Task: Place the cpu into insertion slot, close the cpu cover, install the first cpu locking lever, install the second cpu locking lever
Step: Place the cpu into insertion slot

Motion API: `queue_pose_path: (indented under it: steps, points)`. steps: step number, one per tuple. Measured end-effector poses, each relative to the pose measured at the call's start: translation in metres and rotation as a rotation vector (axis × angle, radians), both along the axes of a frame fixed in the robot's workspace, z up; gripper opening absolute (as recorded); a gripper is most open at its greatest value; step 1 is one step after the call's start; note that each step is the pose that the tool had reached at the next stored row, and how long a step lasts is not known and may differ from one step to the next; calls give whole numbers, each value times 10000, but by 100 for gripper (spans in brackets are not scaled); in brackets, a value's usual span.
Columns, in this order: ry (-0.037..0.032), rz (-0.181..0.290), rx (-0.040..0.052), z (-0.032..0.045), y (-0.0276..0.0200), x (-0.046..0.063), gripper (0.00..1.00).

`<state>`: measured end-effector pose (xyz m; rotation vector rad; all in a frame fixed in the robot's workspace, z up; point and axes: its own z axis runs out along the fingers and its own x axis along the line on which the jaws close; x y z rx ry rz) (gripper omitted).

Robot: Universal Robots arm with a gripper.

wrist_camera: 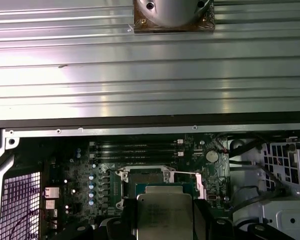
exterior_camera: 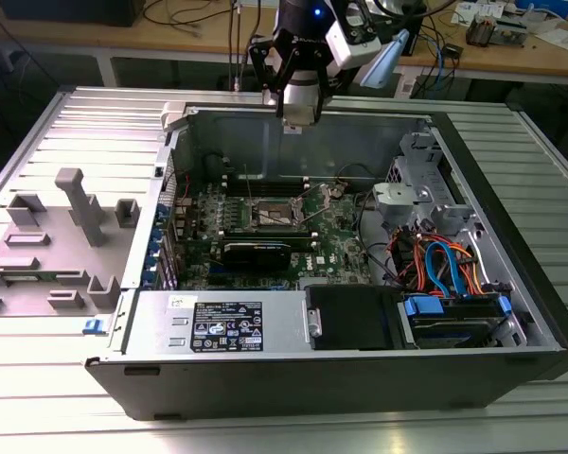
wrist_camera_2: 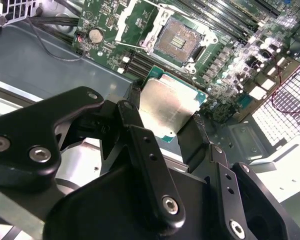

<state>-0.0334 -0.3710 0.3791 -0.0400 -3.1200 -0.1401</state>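
Black tool [wrist_camera_2: 166, 105] pinching the cpu [wrist_camera_2: 174, 100] by two opposite edges, dull silver top showing in both wrist views, beyond it the insertion slot [wrist_camera_2: 176, 41] open and dark-centred on the green motherboard [wrist_camera_2: 140, 20], in the exterior view the tool at twelve o'clock from that slot, over the opened computer case [exterior_camera: 312, 378]

Tabletop [exterior_camera: 85, 123]: ribbed silver metal slats. It carried one open black computer case [exterior_camera: 293, 383], laid on its side near the middle. One grey moulded fixture tray [exterior_camera: 47, 255] with upright posts sat at the exterior view's left, just beside the case. One small blue piece [exterior_camera: 93, 326] lay by the case's corner.
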Motion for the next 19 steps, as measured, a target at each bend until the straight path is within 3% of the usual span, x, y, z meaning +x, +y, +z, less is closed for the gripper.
queue_pose_path:
  steps: [19]
  points:
    - [-1, -1, 1, -1, -87, 0, 54]
